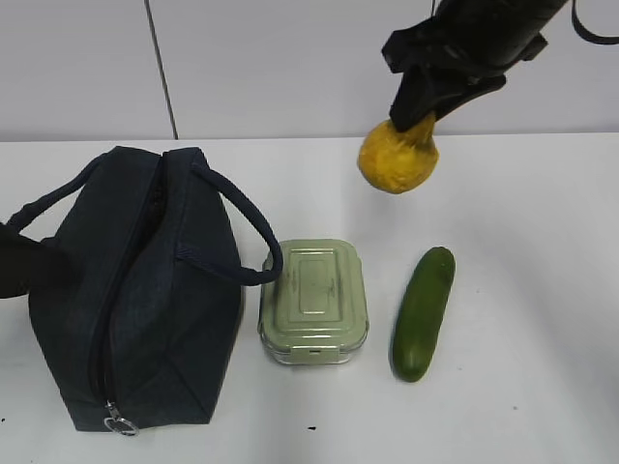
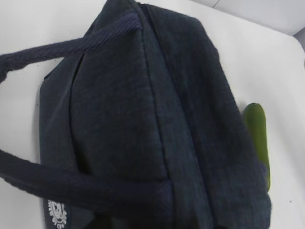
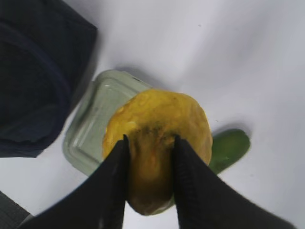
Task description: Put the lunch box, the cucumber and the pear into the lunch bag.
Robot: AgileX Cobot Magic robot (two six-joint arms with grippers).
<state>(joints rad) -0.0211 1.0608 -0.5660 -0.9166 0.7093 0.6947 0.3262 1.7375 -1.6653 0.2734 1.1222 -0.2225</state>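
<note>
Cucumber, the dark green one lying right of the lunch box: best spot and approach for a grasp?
Grip the smooth dark green cucumber at its middle, coming straight down from above, jaws closing across its narrow width. It lies flat on the white table, long axis running near-to-far with a slight tilt, and apart from the pale sage-green ribbed-lid lunch box, so there is probably room for a finger on both sides.

White table (image 1: 542, 406), pale seamed wall (image 1: 290, 68)
</note>
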